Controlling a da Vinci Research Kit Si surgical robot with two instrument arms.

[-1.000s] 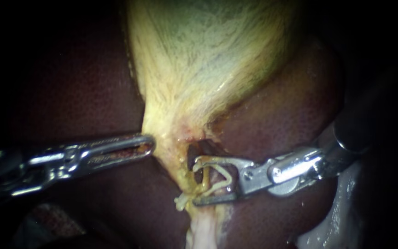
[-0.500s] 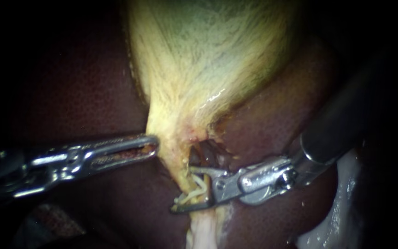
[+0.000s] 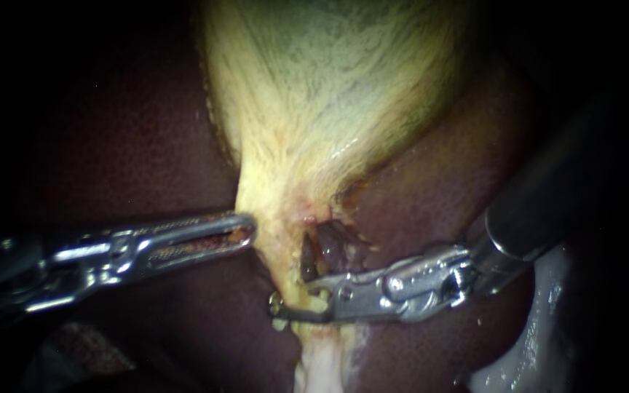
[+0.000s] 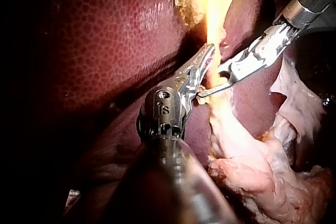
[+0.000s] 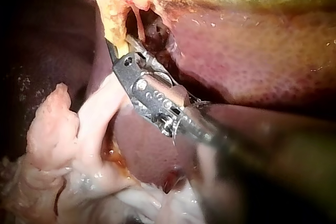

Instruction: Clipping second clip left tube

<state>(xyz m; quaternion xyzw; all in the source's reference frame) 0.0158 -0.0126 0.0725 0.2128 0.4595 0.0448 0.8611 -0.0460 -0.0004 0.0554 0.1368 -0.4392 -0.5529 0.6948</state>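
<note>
The end effector of the right instrument [image 3: 294, 300] is clamped on the tube [image 3: 317, 300] just below the gallbladder [image 3: 329, 94]. The end effector of the left instrument [image 3: 247, 230] is closed, its tip touching the gallbladder's neck.

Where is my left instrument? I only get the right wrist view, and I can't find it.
Observer: In the endoscope view the left instrument comes in from the left, its tip against the narrow end of the gallbladder.
Operator: Do my right jaws go all the way across the tube?
Observer: Yes. There the right instrument has its jaws shut on the tube, the lower jaw's hooked tip poking out on the left instrument's side.
</note>
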